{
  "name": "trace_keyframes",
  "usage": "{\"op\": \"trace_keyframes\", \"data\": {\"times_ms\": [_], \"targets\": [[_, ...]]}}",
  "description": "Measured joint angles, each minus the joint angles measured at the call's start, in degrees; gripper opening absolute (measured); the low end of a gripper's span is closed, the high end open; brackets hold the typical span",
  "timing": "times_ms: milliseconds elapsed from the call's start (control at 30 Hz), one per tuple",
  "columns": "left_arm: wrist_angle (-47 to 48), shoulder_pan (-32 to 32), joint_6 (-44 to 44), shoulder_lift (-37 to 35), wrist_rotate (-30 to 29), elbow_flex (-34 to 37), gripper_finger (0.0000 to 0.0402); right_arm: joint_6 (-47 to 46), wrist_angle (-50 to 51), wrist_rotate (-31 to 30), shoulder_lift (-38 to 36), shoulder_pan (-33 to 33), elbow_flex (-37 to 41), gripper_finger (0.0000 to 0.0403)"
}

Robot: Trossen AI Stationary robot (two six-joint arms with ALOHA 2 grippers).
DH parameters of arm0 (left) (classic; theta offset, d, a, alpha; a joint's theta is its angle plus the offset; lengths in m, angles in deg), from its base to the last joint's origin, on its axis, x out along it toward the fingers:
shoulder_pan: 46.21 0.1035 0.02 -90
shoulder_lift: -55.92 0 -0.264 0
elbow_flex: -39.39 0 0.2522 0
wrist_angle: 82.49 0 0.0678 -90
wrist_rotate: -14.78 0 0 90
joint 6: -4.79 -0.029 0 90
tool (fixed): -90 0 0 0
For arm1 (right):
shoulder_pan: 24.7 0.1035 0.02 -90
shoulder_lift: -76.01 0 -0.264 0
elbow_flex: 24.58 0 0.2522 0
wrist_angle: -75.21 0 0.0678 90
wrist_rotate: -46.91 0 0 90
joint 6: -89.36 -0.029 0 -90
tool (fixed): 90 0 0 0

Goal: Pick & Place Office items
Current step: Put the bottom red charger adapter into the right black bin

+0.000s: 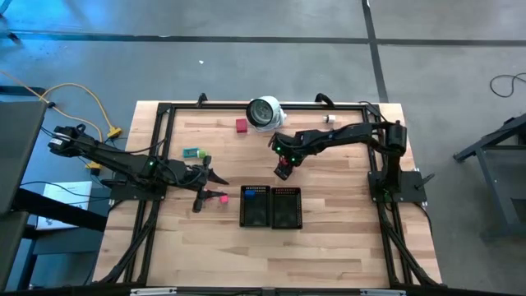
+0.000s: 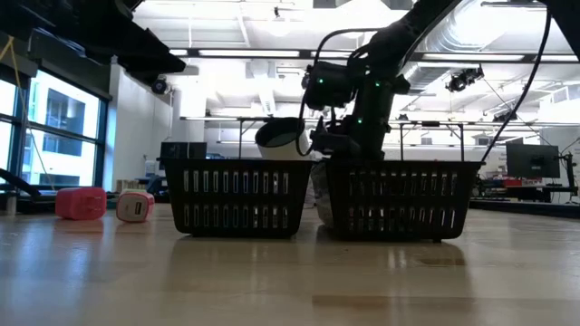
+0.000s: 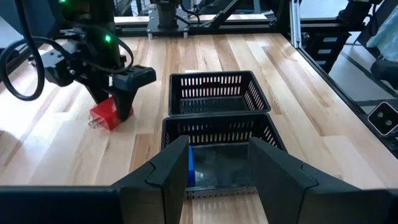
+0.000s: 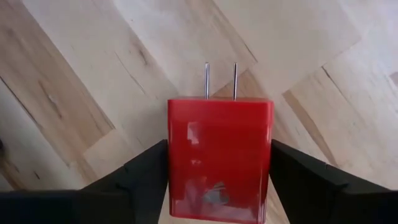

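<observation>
A red plug block [image 4: 219,162] with two metal prongs lies flat on the wood table, also seen from the left wrist [image 3: 104,116]. My right gripper [image 1: 283,170] points down over it, open, one finger on each side. My left gripper [image 3: 217,168] hovers open and holds nothing, just left of the two black mesh trays [image 1: 270,206]. A blue piece [image 1: 255,194] lies in the left tray. On the table rest a pink piece [image 1: 221,197], a green-blue piece [image 1: 193,153], a red-pink piece [image 1: 241,125] and a small white piece [image 1: 329,118]. My right gripper comes from above, pointing down, its fingers [image 4: 143,177] beside the block's two long sides [image 4: 177,155], with the prongs pointing away between them. The block lies on the table. I cannot tell whether the fingers touch it.
A large round white-and-grey object [image 1: 265,113] stands at the far middle of the table. The black frame rail [image 1: 164,107] runs around the table's edges. In the low view the trays [image 2: 237,197] hide the table behind them, and two pinkish pieces [image 2: 80,203] lie at the left.
</observation>
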Motion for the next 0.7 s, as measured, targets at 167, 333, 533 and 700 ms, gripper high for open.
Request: {"op": "trace_keyframes", "data": {"times_ms": [167, 333, 533, 700], "targets": [[0.55, 0.0, 0.43, 0.0, -0.01, 0.0, 0.0159, 1.87, 1.07, 0.56, 0.09, -0.04, -0.57, 0.0198], [0.73, 0.0, 1.49, 0.0, 0.0, 0.0, 0.0159, 3.57, 1.04, 0.6, 0.15, -0.04, -0.55, 0.0198], [1.04, 0.0, 2.64, 0.0, 0.02, 0.0, 0.0159, 5.56, 0.14, -0.46, -1.87, 0.14, -0.3, 0.0198], [1.05, 0.02, 2.95, 0.0, -0.02, 0.0, 0.0159, 6.46, -1.03, -2.48, -8.08, 0.44, -0.24, 0.0198]]}}
